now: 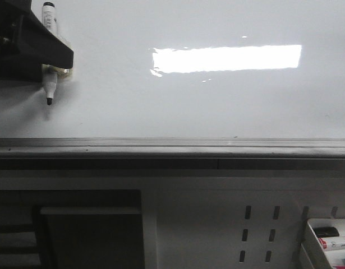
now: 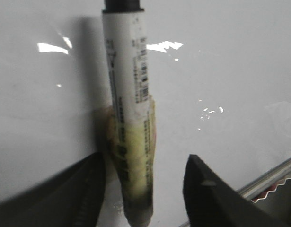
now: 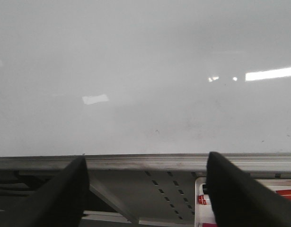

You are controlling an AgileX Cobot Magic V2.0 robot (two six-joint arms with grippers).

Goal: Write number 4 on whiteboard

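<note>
The whiteboard is a glossy white sheet with a bright glare bar, and no number 4 shows on it. A white marker with a black tip sits at the board's far left, tip toward the rail. My left gripper reaches in from the left over its middle. In the left wrist view the marker, wrapped in yellowish tape, stands between the fingers of that gripper. It touches neither finger, with a gap on both sides. My right gripper is open and empty above the board's edge.
A grey metal rail runs along the board's near edge. Below it is a perforated grey panel. A white tray at the lower right holds spare markers; it also shows as a tray in the right wrist view.
</note>
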